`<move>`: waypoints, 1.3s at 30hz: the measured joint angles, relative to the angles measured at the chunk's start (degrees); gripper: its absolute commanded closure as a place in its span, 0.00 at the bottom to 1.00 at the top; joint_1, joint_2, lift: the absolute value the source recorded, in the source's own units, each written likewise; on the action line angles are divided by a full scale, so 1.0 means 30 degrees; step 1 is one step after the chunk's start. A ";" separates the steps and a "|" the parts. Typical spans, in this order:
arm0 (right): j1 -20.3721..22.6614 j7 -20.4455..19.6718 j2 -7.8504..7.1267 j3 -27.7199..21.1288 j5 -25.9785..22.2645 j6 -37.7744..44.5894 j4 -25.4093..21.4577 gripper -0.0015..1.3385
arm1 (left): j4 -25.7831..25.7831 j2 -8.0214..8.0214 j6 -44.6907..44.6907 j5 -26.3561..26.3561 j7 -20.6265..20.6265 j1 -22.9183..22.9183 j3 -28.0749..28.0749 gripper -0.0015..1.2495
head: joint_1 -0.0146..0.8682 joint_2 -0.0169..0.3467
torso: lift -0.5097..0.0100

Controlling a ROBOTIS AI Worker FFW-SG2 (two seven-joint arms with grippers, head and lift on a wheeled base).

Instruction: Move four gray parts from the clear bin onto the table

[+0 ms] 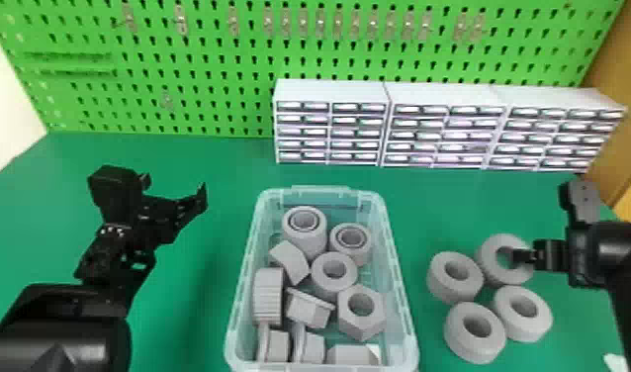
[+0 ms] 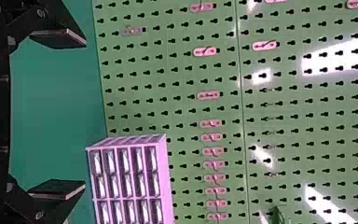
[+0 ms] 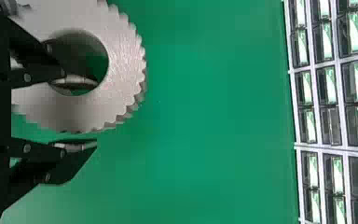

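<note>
The right gripper [image 3: 96, 114], spread astride the wall of the far toothed ring [image 3: 121, 56], needed to rise straight, without nudging it.

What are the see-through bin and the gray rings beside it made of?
The bin looks like smooth, clear plastic: the green table shows through its walls. The rings are probably matte plastic, being dull, even gray, but I can't be sure.

Matt gray plastic-looking parts [image 1: 477, 332], a smooth clear plastic bin [image 1: 401, 297], and glossy black plastic-looking arms [image 1: 57, 341]
</note>
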 measured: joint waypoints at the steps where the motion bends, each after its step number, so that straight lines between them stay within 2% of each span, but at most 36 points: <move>1: 0.0034 -0.0027 0.0011 -0.0002 -0.0052 -0.0041 0.0000 0.47 | 0.0000 0.0000 0.0000 0.0004 0.0000 0.0005 0.0006 0.17 | 0.78 0.14 | 0.89; 24: 0.0128 -0.0061 0.0007 0.0477 0.0174 -0.0179 0.0000 0.46 | -0.0004 -0.0026 0.0000 0.0029 0.0001 0.0015 0.0032 0.17 | 0.78 0.14 | 0.89; 28: 0.0313 -0.0069 0.0068 0.0158 -0.0973 -0.1259 -0.0048 0.46 | -0.0031 -0.0029 0.0000 0.0049 0.0001 0.0015 0.0072 0.17 | 0.78 0.14 | 0.89; 32: 0.0791 -0.0069 0.0342 -0.0627 -0.2657 -0.2932 -0.0611 0.46 | -0.0053 -0.0029 0.0000 0.0054 0.0001 0.0015 0.0141 0.17 | 0.78 0.14 | 0.89; 39: 0.1955 -0.0059 0.0599 -0.1303 -0.4444 -0.5115 -0.3181 0.40 | -0.0091 -0.0030 0.0000 0.0056 0.0001 0.0015 0.0197 0.17 | 0.78 0.14 | 0.89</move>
